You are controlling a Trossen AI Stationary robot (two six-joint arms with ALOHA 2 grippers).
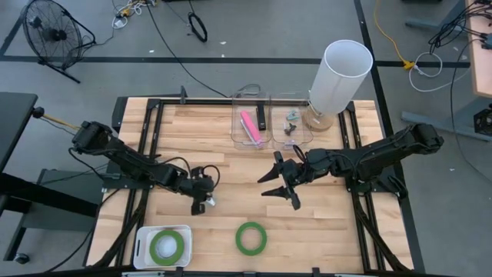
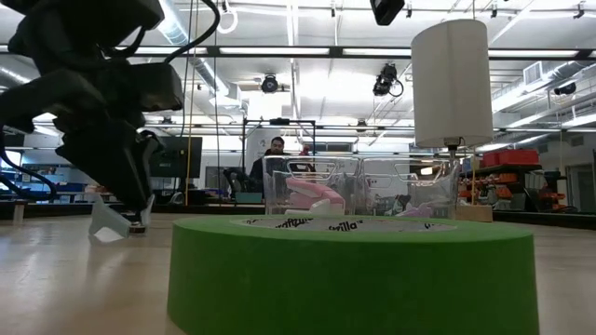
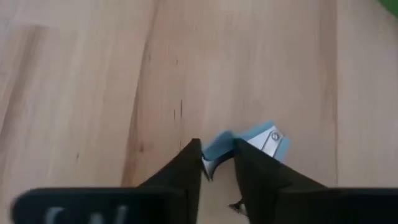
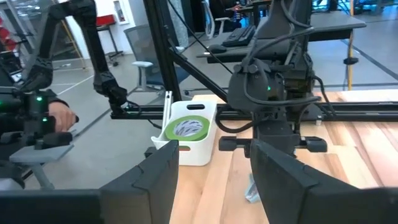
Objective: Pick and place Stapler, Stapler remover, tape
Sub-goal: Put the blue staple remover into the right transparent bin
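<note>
Starting at your left on the wooden desk, a white bin sits at the near edge with a green tape roll lying flat inside it, hole facing up.

Just beyond the bin, your left pincer points down at the desk. Its two dark fingers are closed around a small light-blue staple remover with a metal part. The wrist view shows the remover sticking out forward past the fingertips, its long axis running slantwise away from them.

Next along the near edge, a second green tape roll lies flat on the bare desk, hole up, well apart from both pincers. In the low view it fills the foreground.

At the middle of the desk your right pincer hovers with its fingers spread and nothing between them.

At the far edge stand two clear boxes side by side. The left box holds a pink stapler whose long axis runs from far to near. The right box holds a small grey object too small to identify. Just right of the boxes stands a tall white cylinder.
</note>
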